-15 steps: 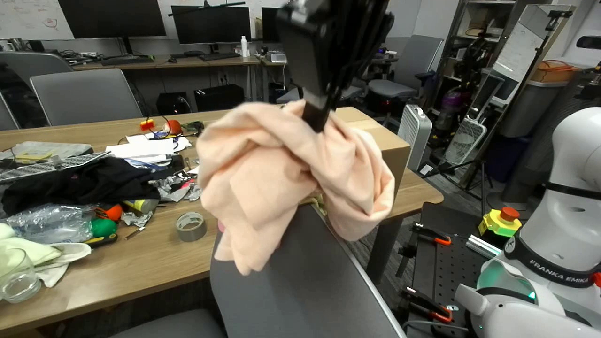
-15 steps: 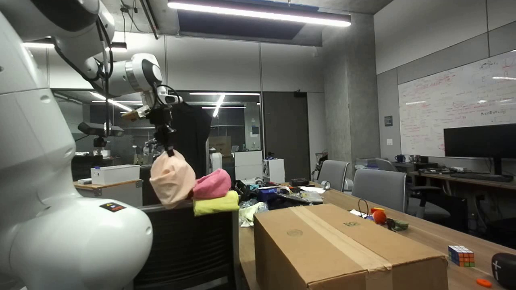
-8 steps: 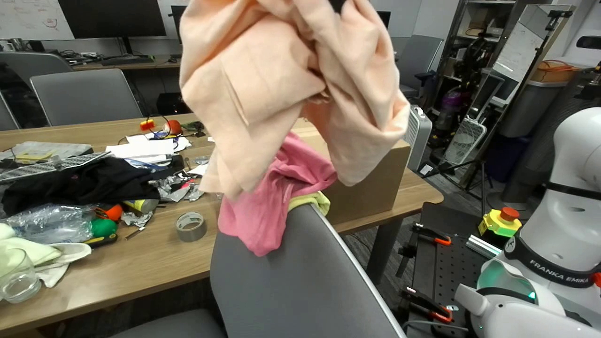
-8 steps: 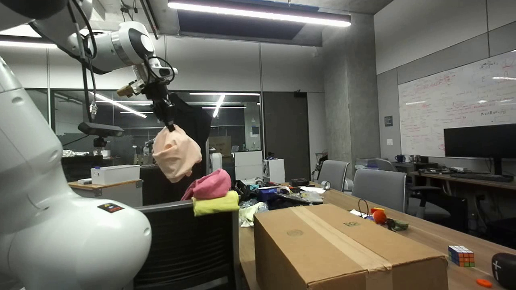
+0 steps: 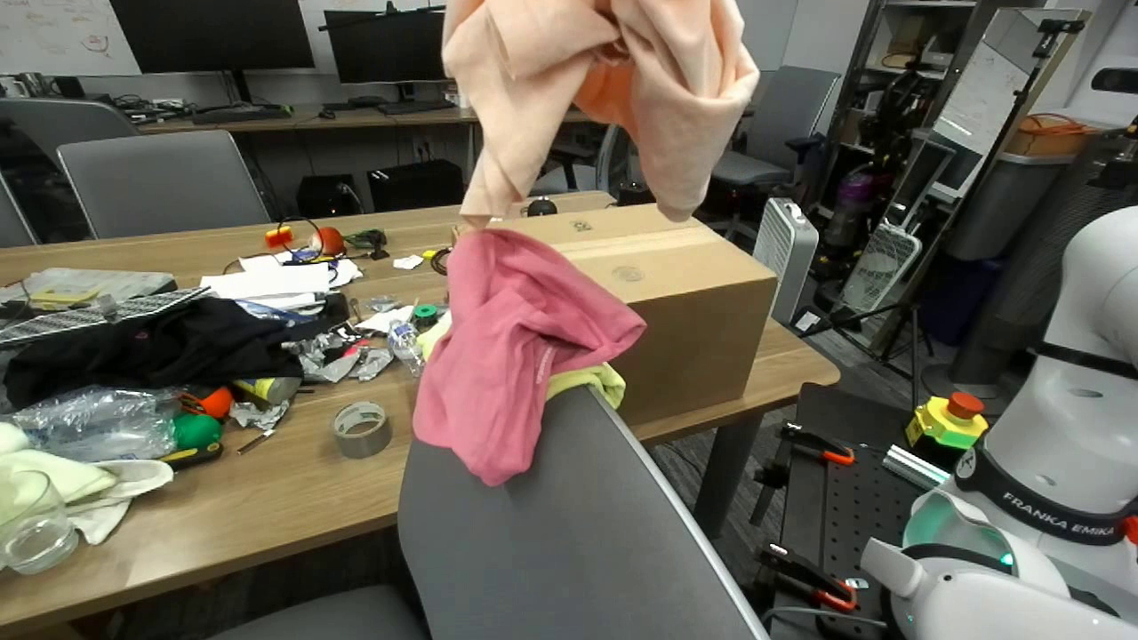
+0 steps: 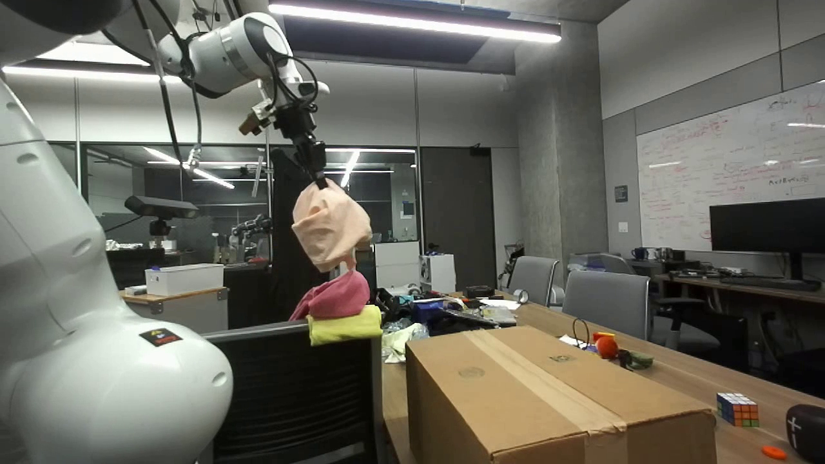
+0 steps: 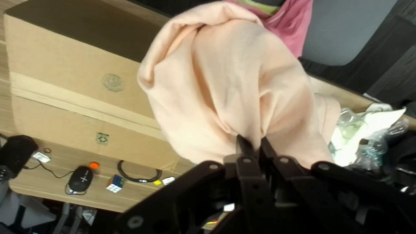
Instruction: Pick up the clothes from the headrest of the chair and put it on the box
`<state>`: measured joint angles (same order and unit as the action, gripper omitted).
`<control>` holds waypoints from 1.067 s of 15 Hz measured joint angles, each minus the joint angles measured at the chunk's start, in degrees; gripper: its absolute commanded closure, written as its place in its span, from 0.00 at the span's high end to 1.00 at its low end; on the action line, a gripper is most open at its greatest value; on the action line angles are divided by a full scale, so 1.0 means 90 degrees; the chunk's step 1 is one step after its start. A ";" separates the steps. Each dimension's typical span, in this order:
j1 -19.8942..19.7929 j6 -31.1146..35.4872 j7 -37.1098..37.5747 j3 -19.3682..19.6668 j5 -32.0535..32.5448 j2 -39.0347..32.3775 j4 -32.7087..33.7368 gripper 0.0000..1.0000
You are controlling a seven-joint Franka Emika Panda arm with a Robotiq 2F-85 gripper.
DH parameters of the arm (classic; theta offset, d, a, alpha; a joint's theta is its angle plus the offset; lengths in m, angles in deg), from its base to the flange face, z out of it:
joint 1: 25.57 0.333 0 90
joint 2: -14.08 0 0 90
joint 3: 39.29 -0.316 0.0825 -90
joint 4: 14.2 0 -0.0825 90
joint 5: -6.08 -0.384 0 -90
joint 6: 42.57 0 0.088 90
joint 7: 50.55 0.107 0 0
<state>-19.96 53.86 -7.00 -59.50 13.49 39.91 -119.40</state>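
Observation:
My gripper (image 6: pixel 322 183) is shut on a peach cloth (image 6: pixel 332 225), which hangs bunched from its fingertips in the air. The cloth (image 5: pixel 685 116) also shows at the top of an exterior view, where the gripper is out of frame. In the wrist view the fingertips (image 7: pixel 253 143) pinch a fold of the cloth (image 7: pixel 227 71). Its lower tail hangs just above a pink cloth (image 5: pixel 507 356); I cannot tell whether they touch. The pink cloth lies over the headrest of the grey chair (image 5: pixel 569 533), on a yellow cloth (image 6: pixel 346 327). The closed cardboard box (image 6: pixel 515 380) stands beside the chair on the table.
The wooden table (image 5: pixel 293 498) holds clutter beyond the chair: black fabric (image 5: pixel 160 356), plastic wrap, a tape roll (image 5: pixel 362 429), a glass (image 5: pixel 36 524). A Rubik's cube (image 6: pixel 737 410) and a black speaker (image 6: pixel 805 432) stand beside the box.
The gripper has lifted the peach cloth up off the chair's headrest, uncovering the pink cloth, and has then moved toward the box side. The pink and yellow cloths stay on the headrest.

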 measured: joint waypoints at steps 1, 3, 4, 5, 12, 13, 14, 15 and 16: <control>-0.0132 -0.0137 -0.0004 0.0127 0.0058 -0.0082 0.0156 0.04; -0.0367 -0.0374 -0.0011 0.0396 0.0094 -0.0264 0.0442 0.04; -0.0471 -0.0479 -0.0014 0.0546 0.0094 -0.0360 0.0571 0.04; -0.0568 -0.0571 -0.0016 0.0703 0.0095 -0.0463 0.0691 0.04; -0.1157 -0.1049 0.0096 0.1722 0.0084 -0.1154 0.1289 0.04; -0.1233 -0.1100 0.0183 0.1842 0.0084 -0.1277 0.1398 0.04; -0.1299 -0.1146 0.0289 0.1953 0.0082 -0.1395 0.1499 0.04; -0.1354 -0.1179 0.0383 0.2061 0.0064 -0.1484 0.1573 0.04; -0.1398 -0.1193 0.0480 0.2157 0.0055 -0.1553 0.1620 0.04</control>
<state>-32.55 43.13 -2.68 -40.09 13.98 25.93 -104.82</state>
